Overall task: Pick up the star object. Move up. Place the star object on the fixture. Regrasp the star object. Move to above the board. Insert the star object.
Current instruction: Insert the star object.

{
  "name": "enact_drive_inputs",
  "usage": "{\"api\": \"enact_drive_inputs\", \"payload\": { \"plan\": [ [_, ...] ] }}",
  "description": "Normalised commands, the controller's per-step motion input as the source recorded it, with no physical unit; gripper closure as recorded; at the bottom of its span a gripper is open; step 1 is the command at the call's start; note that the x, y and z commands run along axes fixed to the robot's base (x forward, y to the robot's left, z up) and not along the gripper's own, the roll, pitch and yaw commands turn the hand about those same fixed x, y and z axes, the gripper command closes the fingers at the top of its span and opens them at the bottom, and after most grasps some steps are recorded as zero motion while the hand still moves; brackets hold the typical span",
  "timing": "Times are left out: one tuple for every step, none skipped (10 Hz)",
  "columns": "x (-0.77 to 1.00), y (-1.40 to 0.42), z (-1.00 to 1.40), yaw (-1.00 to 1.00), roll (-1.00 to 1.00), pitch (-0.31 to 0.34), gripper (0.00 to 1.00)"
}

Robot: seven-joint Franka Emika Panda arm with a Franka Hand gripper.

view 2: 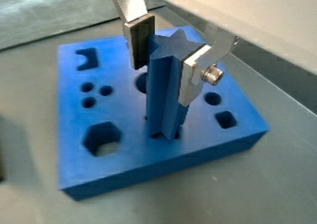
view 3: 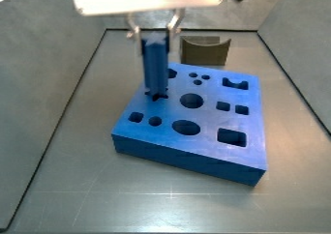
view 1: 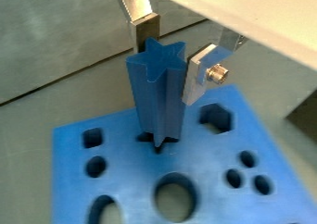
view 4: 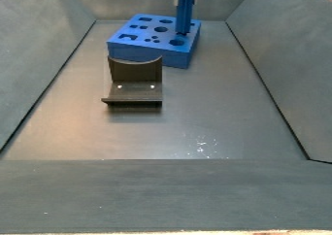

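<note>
Above the board (view 3: 207, 122) we see the gripper (view 1: 168, 54) clamped on the star object's (view 1: 155, 93) upper end — the peg upright, its lower tip just above the star-shaped hole; the fixture (view 4: 134, 80) stands well apart.

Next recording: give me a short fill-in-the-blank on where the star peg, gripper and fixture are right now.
1. The star object stands ____ with its lower end just above the board's star hole.
2. The gripper fingers flank the star object's ____ end.
3. The fixture sits on the floor, ____ the board.

Missing words: upright; upper; beside
</note>
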Motion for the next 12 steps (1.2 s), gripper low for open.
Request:
{"api": "enact_drive_inputs", "payload": {
  "plan": [
    [0.02, 0.00, -0.02, 0.00, 0.00, 0.000, 1.00],
    [0.00, -0.10, -0.23, 0.10, -0.16, -0.083, 1.00],
    [0.00, -0.20, -0.13, 0.30, -0.01, -0.091, 1.00],
    [0.00, -0.02, 0.00, 0.00, 0.00, 0.000, 1.00],
    [0.00, 0.00, -0.14, 0.49, -0.16, -0.131, 1.00],
    [-0.10, 0.05, -0.15, 0.82, -0.22, -0.260, 1.00],
    [-0.17, -0.04, -0.01, 0.39, -0.12, -0.311, 1.00],
    [0.00, 0.06, -0.02, 0.06, -0.02, 0.000, 1.00],
    [0.02, 0.32, 0.00, 0.34, -0.17, 0.000, 1.00],
    [0.06, 0.20, 0.00, 0.15, -0.13, 0.009, 1.00],
    [0.00, 0.00, -0.03, 0.00, 0.00, 0.000, 1.00],
    [0.02, -0.01, -0.14, 0.03, 0.17, 0.000, 1.00]
  ]
}}
